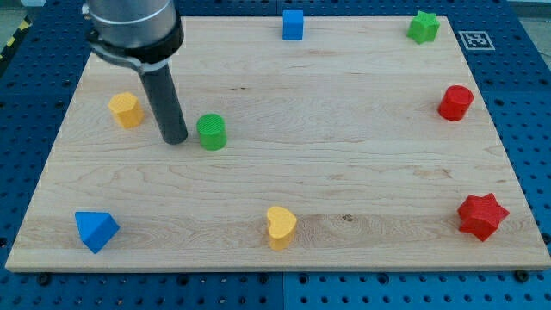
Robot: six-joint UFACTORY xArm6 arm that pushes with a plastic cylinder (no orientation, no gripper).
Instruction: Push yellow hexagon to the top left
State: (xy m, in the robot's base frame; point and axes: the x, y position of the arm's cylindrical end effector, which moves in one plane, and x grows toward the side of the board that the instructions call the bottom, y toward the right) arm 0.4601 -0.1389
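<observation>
The yellow hexagon [126, 109] stands on the wooden board [344, 146] at the view's left, in the upper half. My tip [175, 138] rests on the board to the right of the hexagon and slightly lower, a short gap apart from it. A green cylinder [211, 132] stands just right of my tip, close to it; I cannot tell whether they touch.
A blue cube [293, 25] sits at the top middle, a green star [423, 27] at the top right, a red cylinder [455, 102] at the right edge. A red star [481, 215], a yellow heart [280, 226] and a blue triangle [95, 230] lie along the bottom.
</observation>
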